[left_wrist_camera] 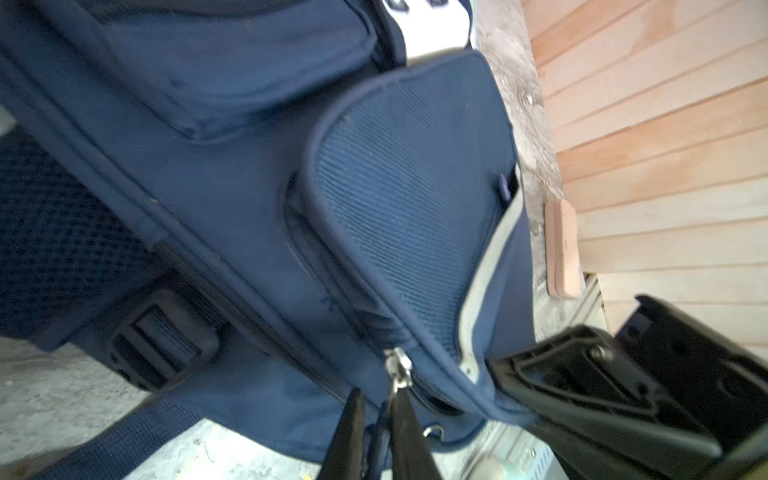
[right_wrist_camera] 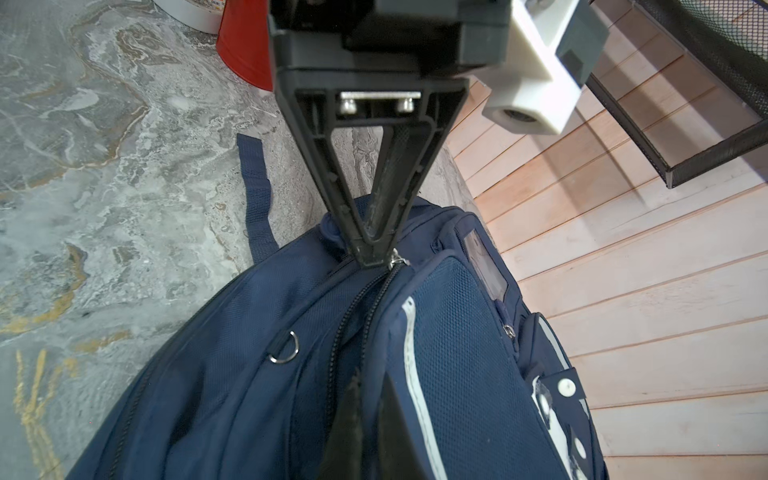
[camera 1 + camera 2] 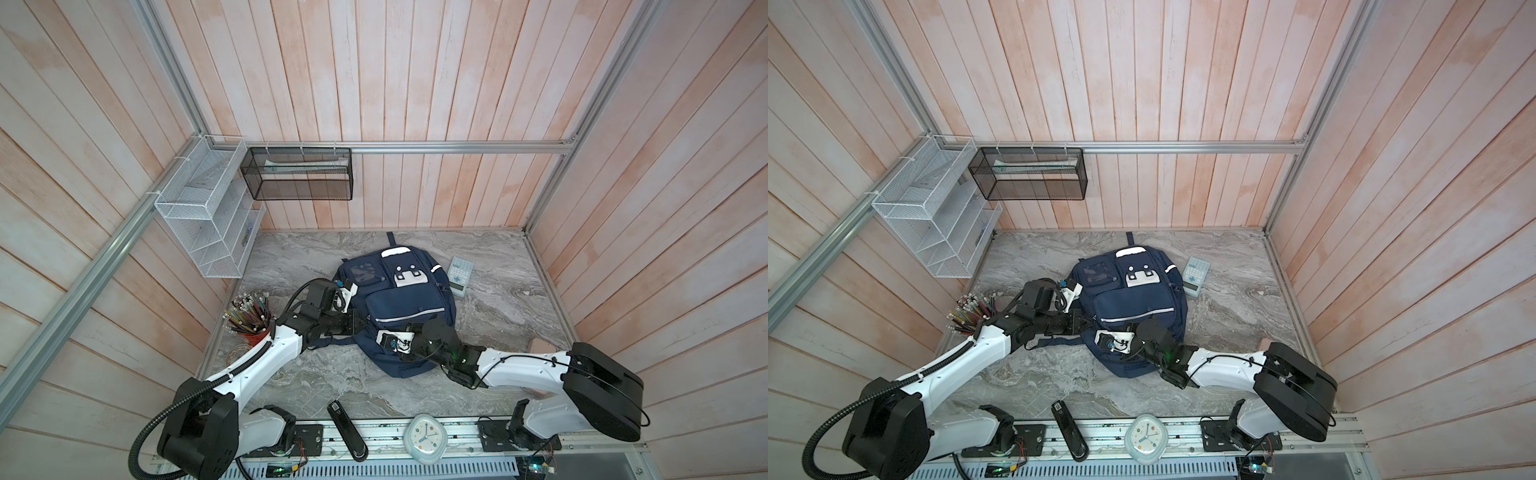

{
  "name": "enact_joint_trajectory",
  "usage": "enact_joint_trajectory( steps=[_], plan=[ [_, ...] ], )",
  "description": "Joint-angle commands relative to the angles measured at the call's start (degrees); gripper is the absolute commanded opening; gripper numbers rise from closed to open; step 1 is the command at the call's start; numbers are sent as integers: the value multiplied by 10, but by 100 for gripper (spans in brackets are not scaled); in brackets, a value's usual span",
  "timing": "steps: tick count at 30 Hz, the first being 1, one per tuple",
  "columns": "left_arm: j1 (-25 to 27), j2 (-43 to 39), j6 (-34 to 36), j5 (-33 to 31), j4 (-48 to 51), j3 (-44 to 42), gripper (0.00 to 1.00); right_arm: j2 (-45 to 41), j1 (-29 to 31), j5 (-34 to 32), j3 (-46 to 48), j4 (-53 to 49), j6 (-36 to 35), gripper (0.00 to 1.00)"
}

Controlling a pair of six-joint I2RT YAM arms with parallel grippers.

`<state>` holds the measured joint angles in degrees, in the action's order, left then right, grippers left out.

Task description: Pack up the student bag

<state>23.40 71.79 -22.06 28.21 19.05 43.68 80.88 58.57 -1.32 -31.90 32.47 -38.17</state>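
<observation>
The student bag, a navy backpack with white stripes, lies flat mid-table. My left gripper is at its left side. In the left wrist view its jaws stand a narrow gap apart around the dark pull tab under the silver zipper slider. From the right wrist view the left gripper's tips sit beside that slider, and the zipper below it gapes. My right gripper is shut on the bag's fabric edge along the zipper.
A calculator lies right of the bag. A red cup of pencils stands at the left edge, and a pink block by the right wall. A black stapler and a clock sit at the front. Wire racks hang back left.
</observation>
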Motion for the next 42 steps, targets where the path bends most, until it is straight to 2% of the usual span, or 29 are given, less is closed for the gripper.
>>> enact_joint_trajectory(
  steps=[1,3,5,9,10,14,15,18,20,22,23,25,27,29,32,35,37,39,42],
  plan=[
    [-21,-4,12,-166,-90,-2,22,-16,9,27,15,-83,3,0],
    [-16,-3,14,-187,-83,-6,32,-17,9,27,16,-84,4,0],
    [-16,-5,13,-204,-83,-10,33,-17,9,28,14,-86,7,0],
    [-14,-17,11,-197,-82,-5,35,-25,9,27,11,-88,22,0],
    [-12,-20,10,-196,-79,-2,39,-29,9,23,13,-86,29,4],
    [24,-27,24,-181,-70,19,59,-60,7,-27,37,-69,92,45],
    [37,-25,38,-169,-70,27,63,-70,6,-39,44,-67,115,51],
    [102,-18,102,-184,-52,57,74,-114,-3,-50,67,-91,205,56],
    [168,-13,162,-247,-40,78,82,-148,-13,-69,81,-127,273,60],
    [217,-4,216,-293,-38,88,89,-175,-34,-152,90,-161,365,68],
    [232,6,233,-306,-40,93,91,-193,-51,-168,85,-194,401,70],
    [235,38,228,-326,-43,108,93,-228,-93,-140,105,-183,453,72],
    [227,84,210,-336,-36,137,93,-249,-128,-119,103,-186,505,82],
    [205,124,195,-313,-73,147,93,-247,-175,-108,93,-206,553,83],
    [142,182,160,-254,-140,154,93,-233,-251,-89,100,-222,607,83],
    [97,228,136,-226,-179,174,94,-205,-330,5,92,-222,666,83],
    [83,256,125,-182,-190,184,94,-163,-366,92,75,-219,697,82],
    [80,276,114,-138,-187,190,85,-119,-371,154,63,-194,709,80],
    [88,274,92,-115,-182,168,74,-48,-371,235,57,-98,723,69]
  ],
)
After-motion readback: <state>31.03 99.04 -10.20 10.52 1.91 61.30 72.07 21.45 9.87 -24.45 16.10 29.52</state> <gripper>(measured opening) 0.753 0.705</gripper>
